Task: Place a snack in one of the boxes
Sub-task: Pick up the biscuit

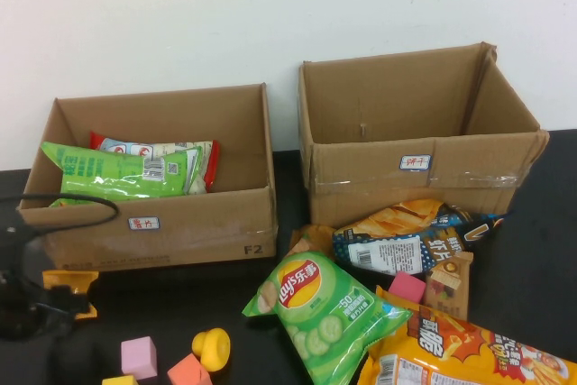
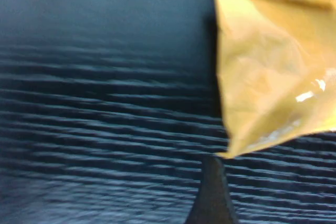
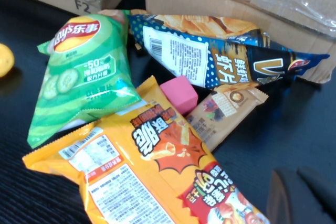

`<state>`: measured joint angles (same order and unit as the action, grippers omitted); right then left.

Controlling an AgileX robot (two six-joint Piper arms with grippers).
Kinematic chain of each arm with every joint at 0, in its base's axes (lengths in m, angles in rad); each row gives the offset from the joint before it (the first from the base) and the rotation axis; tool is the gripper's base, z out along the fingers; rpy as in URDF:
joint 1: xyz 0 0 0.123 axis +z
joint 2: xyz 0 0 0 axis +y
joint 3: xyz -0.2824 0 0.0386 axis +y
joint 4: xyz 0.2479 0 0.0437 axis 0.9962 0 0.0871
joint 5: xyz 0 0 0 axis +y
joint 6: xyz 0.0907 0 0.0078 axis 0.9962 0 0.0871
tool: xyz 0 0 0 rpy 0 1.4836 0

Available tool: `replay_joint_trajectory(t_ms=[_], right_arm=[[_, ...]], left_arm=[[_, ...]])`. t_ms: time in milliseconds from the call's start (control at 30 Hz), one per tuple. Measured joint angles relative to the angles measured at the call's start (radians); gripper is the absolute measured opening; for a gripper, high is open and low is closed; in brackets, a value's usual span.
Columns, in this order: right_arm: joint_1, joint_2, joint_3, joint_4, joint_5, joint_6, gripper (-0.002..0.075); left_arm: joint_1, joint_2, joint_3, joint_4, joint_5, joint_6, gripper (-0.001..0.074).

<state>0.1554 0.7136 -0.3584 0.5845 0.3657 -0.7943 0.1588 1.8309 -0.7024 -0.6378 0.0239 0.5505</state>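
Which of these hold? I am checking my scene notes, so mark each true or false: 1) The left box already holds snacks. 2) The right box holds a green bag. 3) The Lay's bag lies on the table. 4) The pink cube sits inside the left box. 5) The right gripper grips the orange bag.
1) True: the left box holds a green bag and a red-edged bag.
2) False: no bag shows inside the right box.
3) True: the Lay's bag lies on the table.
4) False: the pink cube is on the table, near the left gripper.
5) False: the right gripper hovers beside the orange bag.
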Motion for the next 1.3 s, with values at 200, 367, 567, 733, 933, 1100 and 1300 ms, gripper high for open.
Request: replay_joint_trajectory(t_ms=[200,367,567,733,933,1100,1300], right_arm=[[0.0,0.0,0.0,0.0,0.0,-0.001,-0.0001],[0.0,0.0,0.0,0.0,0.0,-0.005,-0.0001],[0.0,0.0,0.0,0.0,0.0,-0.008,-0.0001],[0.0,0.0,0.0,0.0,0.0,-0.011,-0.0001],[0.0,0.0,0.0,0.0,0.0,-0.011,-0.0001],[0.0,0.0,0.0,0.0,0.0,-0.015,-0.0001],[0.0,0.0,0.0,0.002,0.0,-0.017,-0.0001]], left_arm=[[-0.072,0.035,-0.019,-0.002,-0.054,0.004,0.0465],[-0.111,0.041,-0.019,0.007,-0.133,0.016,0.0533],[-0.118,0.07,-0.019,-0.002,-0.21,-0.001,0.0624],[-0.118,0.12,-0.02,-0.009,-0.328,-0.016,0.0631],[-0.118,0.188,-0.026,0.056,-0.351,-0.108,0.0628],[-0.118,0.205,-0.031,0.134,-0.328,-0.161,0.0524],[-0.118,0.204,-0.039,0.144,-0.27,-0.163,0.0307]])
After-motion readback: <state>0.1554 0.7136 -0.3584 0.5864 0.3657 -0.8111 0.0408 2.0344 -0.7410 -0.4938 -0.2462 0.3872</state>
